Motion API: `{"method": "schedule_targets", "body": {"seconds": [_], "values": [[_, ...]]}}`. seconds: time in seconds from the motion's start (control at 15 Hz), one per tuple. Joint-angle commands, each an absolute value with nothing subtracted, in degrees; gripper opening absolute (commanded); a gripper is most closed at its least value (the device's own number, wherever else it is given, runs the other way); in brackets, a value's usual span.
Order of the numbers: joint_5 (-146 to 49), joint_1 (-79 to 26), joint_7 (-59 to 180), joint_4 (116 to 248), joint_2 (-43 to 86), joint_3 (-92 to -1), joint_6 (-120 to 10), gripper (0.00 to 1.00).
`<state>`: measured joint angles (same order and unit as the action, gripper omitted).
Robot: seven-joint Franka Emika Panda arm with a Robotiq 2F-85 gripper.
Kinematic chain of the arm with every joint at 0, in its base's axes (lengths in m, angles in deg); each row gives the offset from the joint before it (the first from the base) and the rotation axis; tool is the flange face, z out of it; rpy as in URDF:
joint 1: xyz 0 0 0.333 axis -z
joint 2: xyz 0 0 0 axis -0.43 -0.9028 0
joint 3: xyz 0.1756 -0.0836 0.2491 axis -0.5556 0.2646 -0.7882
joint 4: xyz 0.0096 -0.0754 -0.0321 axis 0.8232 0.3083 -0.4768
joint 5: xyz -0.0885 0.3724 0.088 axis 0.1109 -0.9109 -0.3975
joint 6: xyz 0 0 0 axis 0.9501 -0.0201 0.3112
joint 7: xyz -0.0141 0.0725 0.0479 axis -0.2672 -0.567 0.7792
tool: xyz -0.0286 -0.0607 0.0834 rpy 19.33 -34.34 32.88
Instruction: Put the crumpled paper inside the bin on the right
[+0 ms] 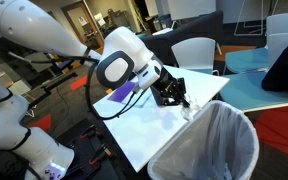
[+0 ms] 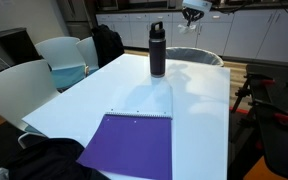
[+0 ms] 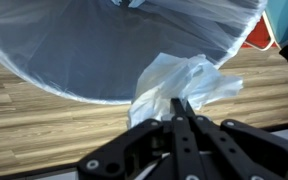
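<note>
My gripper is shut, its two black fingers pressed together. In an exterior view a small white bit, the crumpled paper, shows at the fingertips. In the wrist view the paper shows at the fingertips. The gripper hangs above the near rim of the bin, a round wastebasket lined with a translucent whitish bag. The bin also shows in the wrist view and past the table's far end in an exterior view.
A black bottle stands on the white table near the bin end. A flat purple sheet lies at the other end. White chairs stand beside the table, and wood floor surrounds the bin.
</note>
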<state>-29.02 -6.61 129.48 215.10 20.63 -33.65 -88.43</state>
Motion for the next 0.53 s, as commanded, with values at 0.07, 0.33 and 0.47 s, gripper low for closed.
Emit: {"method": "schedule_targets", "body": {"seconds": [0.07, 0.33, 0.47], "values": [[-29.2, -8.1, 135.6, 210.7, 17.8, -31.7, -86.1, 0.27], [-28.5, -9.1, 138.4, 209.8, 17.2, -30.4, -86.0, 0.56], [-28.4, -9.5, 138.8, 210.0, 17.4, -30.0, -86.1, 0.71]]}}
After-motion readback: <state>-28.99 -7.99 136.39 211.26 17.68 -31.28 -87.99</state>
